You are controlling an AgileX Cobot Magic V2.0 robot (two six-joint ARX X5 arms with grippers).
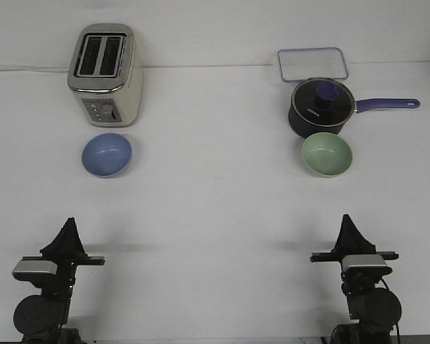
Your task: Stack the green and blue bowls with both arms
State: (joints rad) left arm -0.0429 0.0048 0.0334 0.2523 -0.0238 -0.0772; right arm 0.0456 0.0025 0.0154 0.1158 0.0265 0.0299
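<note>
The blue bowl (107, 155) sits upright on the white table at the left, just in front of a toaster. The green bowl (327, 154) sits upright at the right, just in front of a dark saucepan. Both bowls are empty and far apart. My left gripper (69, 223) is near the front left edge, well short of the blue bowl, its fingers together in a point. My right gripper (346, 219) is near the front right edge, well short of the green bowl, fingers also together. Neither holds anything.
A cream and silver toaster (106, 74) stands at the back left. A dark lidded saucepan (321, 107) with a purple handle stands at the back right, with a clear rectangular lid (312, 64) behind it. The white table (215, 208) spreads between the bowls.
</note>
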